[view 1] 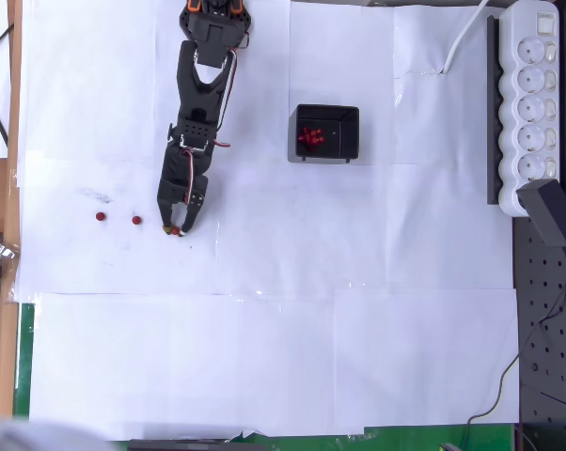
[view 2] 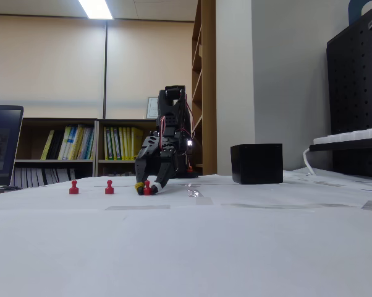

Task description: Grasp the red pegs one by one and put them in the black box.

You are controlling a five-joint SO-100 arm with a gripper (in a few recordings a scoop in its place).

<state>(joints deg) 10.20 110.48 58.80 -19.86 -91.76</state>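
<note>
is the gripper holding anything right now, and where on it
A red peg stands on the table between the lowered gripper fingertips, around its lower body. The fingers have closed on it.

In the overhead view my hand (view 1: 177,227) sits on the counter (view 1: 264,357) around one peg (view 1: 174,229) — two more pegs (view 1: 136,220) stand just left of it. The box (view 1: 344,148) lies well to the right, holding several pegs (view 1: 309,137) — the power strip (view 1: 532,103) is farther right.
</note>
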